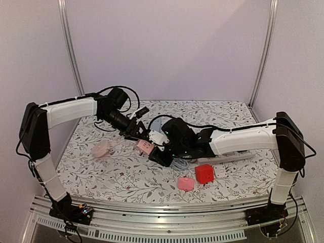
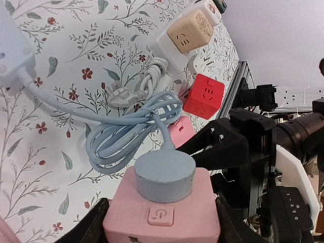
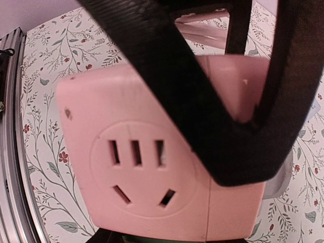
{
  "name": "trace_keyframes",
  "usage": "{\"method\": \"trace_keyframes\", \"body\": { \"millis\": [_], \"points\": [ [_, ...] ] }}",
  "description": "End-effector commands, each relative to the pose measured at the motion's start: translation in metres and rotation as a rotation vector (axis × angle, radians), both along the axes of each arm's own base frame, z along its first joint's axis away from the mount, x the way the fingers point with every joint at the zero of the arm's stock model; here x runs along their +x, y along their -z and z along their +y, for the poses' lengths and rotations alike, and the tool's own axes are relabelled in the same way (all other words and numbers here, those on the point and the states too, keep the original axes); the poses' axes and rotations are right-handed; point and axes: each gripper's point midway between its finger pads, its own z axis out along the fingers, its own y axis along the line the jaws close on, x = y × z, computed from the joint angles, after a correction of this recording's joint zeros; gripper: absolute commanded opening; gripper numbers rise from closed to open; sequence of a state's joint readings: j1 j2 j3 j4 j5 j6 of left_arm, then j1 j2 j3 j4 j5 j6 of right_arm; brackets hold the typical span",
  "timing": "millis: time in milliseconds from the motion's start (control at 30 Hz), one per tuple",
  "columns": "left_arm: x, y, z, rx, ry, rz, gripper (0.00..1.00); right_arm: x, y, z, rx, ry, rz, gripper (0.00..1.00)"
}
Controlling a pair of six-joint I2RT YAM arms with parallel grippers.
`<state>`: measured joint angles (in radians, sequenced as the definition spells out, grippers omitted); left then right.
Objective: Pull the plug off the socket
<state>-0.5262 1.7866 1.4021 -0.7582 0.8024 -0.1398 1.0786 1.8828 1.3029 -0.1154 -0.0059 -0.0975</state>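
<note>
1. table [image 1: 101, 174]: floral cloth, filling the lower two thirds of the top view. Everything listed below lies on or over it.
2. left arm [image 1: 68, 112] and right arm [image 1: 243, 137]: they enter from the left and right edges of the top view and meet at frame centre.
3. white power strip [image 2: 169, 53]: upper centre of the left wrist view, with a beige cube [image 2: 190, 31] sitting on its far end.
4. pale blue cable [image 2: 126, 134]: coiled at centre left of that view, with one end running to the plug.
5. pink socket cube [image 2: 162, 215]: bottom centre of the left wrist view. Your left claw [image 2: 160, 229] grips it, a dark finger pressed to each side, jaws parted just to the cube's width.
6. red cube [image 1: 204, 173]: lower right of centre in the top view, with a small pink cube [image 1: 186, 184] just beside it on the left.
7. plug [image 2: 164, 174]: round, grey-blue, seated in the pink socket cube's upper face.
8. right claw [image 2: 202, 152]: just right of the plug. The left claw's black finger crosses the cube's face in the right wrist view. The right claw stands partly open; you cannot tell whether it holds the plug.
</note>
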Motion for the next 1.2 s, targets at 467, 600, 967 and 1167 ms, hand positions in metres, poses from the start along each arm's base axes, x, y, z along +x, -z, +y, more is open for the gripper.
{"method": "trace_keyframes", "body": {
  "millis": [467, 600, 967, 1167],
  "points": [
    [0.001, -0.025, -0.016, -0.101, 0.056, -0.052, 0.23, -0.031, -0.015, -0.002, -0.064, -0.088, -0.134, 0.20],
    [0.002, -0.024, -0.016, -0.098, 0.055, -0.049, 0.23, -0.032, -0.014, -0.002, -0.072, -0.083, -0.139, 0.20],
    [0.004, -0.027, -0.013, -0.089, 0.042, -0.074, 0.23, -0.005, -0.017, -0.010, 0.038, 0.115, -0.038, 0.17],
    [0.005, -0.030, -0.012, -0.094, 0.037, -0.083, 0.23, 0.008, -0.016, -0.021, 0.075, 0.213, 0.023, 0.17]
  ]
}}
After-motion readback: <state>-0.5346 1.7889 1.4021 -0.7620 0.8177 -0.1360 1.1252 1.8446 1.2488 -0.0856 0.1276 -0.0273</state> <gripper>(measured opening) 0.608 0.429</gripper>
